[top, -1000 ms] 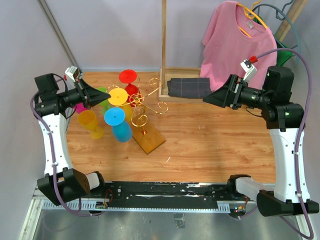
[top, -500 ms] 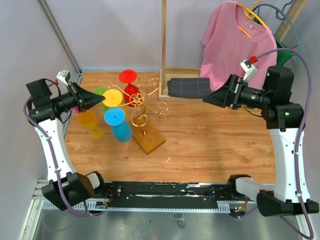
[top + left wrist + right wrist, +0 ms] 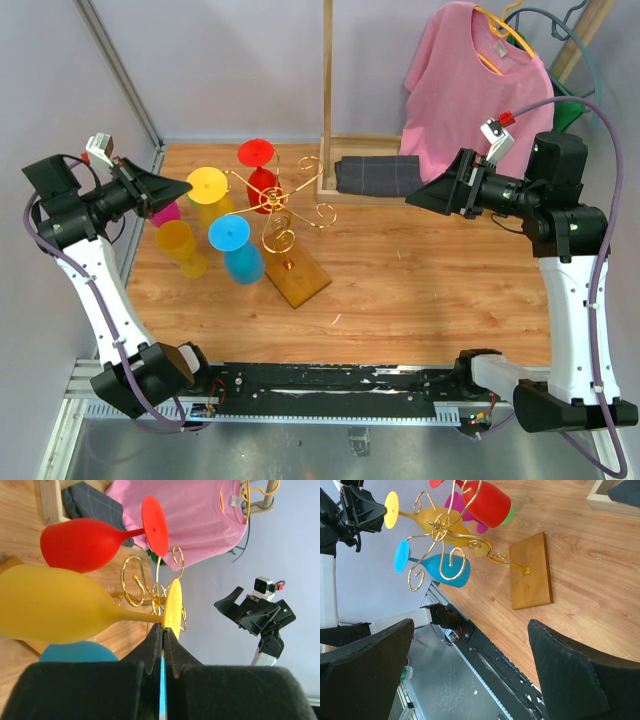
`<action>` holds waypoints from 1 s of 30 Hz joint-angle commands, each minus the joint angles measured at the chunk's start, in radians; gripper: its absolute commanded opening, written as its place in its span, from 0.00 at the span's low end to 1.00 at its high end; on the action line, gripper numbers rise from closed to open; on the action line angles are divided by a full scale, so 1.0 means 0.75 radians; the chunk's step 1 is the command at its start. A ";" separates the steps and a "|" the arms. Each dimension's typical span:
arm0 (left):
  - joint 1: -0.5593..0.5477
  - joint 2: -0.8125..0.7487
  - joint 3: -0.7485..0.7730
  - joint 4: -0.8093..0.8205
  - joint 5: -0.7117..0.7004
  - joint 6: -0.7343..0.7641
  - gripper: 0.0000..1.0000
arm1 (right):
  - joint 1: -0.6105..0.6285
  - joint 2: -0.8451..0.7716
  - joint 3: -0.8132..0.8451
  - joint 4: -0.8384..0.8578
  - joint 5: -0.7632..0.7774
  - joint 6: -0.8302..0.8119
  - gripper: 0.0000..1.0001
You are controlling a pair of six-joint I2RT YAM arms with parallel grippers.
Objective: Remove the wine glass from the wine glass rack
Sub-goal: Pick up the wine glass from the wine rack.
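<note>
top external: the left gripper (image 3: 178,187) was pinched on the foot of the yellow wine glass (image 3: 208,186), with the wine glass rack (image 3: 285,222) just beyond its tips; the right gripper (image 3: 418,196) hung spread, well apart from the rack.
left wrist: fingers (image 3: 155,642) were clenched on the yellow foot's rim, the bowl lying to their left; a red glass (image 3: 82,543) hung above it.
right wrist: the wide jaws framed the table's edge, holding nothing.
</note>
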 commanded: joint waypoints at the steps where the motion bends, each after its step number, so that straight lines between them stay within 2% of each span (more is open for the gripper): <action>1: 0.063 0.029 0.068 -0.029 0.020 0.011 0.00 | -0.023 0.002 0.006 0.006 -0.015 -0.018 0.99; 12: 0.101 0.103 0.074 -0.010 0.010 0.040 0.00 | -0.023 -0.007 -0.005 0.000 -0.014 -0.021 0.99; 14: 0.101 0.136 0.118 0.082 0.012 -0.035 0.00 | -0.023 -0.005 -0.004 0.000 -0.017 -0.022 0.99; 19: 0.101 0.213 0.285 0.512 -0.010 -0.346 0.00 | -0.022 0.009 0.018 0.000 -0.021 -0.026 0.99; 23: 0.101 0.321 0.484 0.562 -0.059 -0.370 0.00 | -0.023 0.011 0.037 -0.009 -0.022 -0.029 0.99; 28: 0.085 0.407 0.615 0.812 -0.085 -0.470 0.00 | -0.023 0.014 0.054 -0.014 -0.027 -0.025 0.98; 30: 0.048 0.440 0.708 0.834 -0.093 -0.429 0.00 | -0.022 0.018 0.062 -0.014 -0.032 -0.022 0.99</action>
